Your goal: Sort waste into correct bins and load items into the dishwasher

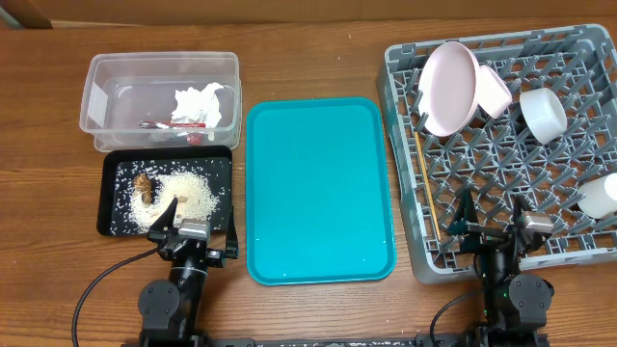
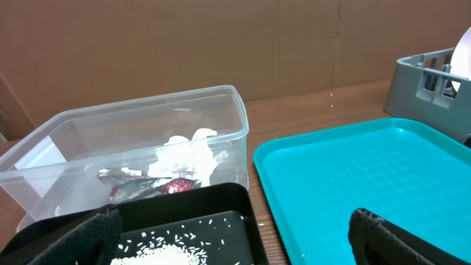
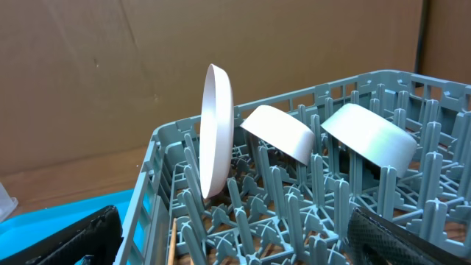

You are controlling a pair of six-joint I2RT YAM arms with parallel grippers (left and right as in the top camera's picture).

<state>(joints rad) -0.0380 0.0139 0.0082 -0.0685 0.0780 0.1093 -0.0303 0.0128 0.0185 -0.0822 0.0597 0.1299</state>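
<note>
Overhead, the waste lay sorted in two bins on the left. A crumpled white napkin [image 1: 204, 100] and a red-and-silver snack wrapper [image 1: 178, 123] sat inside the clear plastic rectangular tub [image 1: 159, 60]. Just in front of it, touching its near wall, the shallow black rectangular tray [image 1: 108, 198] held a heap of loose white rice-like grains [image 1: 190, 193] with a small brown food scrap [image 1: 145, 185] at the heap's left edge.

On the right stood the large square grey plastic dish rack [image 1: 578, 46] with its upright pegs. A large round white plate [image 1: 448, 87] stood on edge between the pegs near the rack's far left corner. A smaller cream bowl [image 1: 494, 89] leaned tilted right beside it, and a pale round bowl [image 1: 543, 114] lay tilted next along. A small white cup [image 1: 603, 196] lay at the rack's right side, and thin wooden chopsticks [image 1: 429, 193] lay along its left wall.

Between bins and rack lay a big teal rectangular plastic tray [image 1: 318, 193] on the brown wooden surface [image 1: 318, 39].

The left fingers [image 2: 70, 237] were spread wide and gripped nothing, positioned at the near edge of the black tray. The right fingers [image 3: 62, 239] were likewise spread wide and gripped nothing, over the rack's near edge.
</note>
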